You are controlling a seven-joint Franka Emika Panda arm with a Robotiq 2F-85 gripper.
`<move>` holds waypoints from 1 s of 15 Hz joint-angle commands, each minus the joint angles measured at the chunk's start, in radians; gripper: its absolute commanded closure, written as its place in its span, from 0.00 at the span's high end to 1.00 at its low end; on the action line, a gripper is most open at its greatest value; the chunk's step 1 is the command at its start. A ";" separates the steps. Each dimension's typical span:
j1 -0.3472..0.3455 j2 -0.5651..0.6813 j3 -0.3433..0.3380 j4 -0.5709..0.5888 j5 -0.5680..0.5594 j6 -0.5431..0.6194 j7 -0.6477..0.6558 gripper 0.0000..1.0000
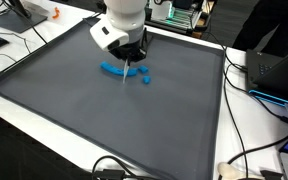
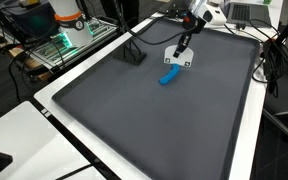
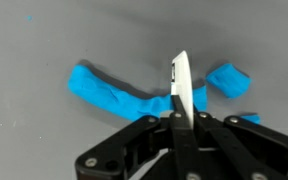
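Note:
My gripper [image 3: 181, 120] is shut on a thin white blade [image 3: 181, 82] that sticks out from between the closed fingers. Its edge rests on or just above a long blue clay-like strip [image 3: 109, 92] lying on the dark grey mat [image 3: 44, 40]. To the right of the blade lies a small separate blue piece [image 3: 229, 79]. In both exterior views the gripper [image 1: 130, 55] [image 2: 184, 45] hangs over the blue strip [image 1: 112, 70] [image 2: 169, 77] at the far part of the mat. The white blade [image 1: 127, 73] slants down toward the strip, with the small blue piece [image 1: 145, 80] beside it.
The grey mat [image 1: 104, 120] covers most of a white table [image 1: 259, 130]. Cables [image 1: 246, 150] run along the table edge. A laptop [image 1: 279, 70] and electronics [image 1: 174, 15] stand around the mat. A black stand [image 2: 132, 55] sits at a mat edge.

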 commanded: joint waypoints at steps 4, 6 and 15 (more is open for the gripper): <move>0.004 0.024 -0.003 -0.016 -0.021 0.022 0.008 0.01; 0.003 0.030 -0.002 -0.014 -0.019 0.011 0.004 0.01; -0.008 0.016 0.004 -0.046 -0.001 -0.004 -0.011 0.01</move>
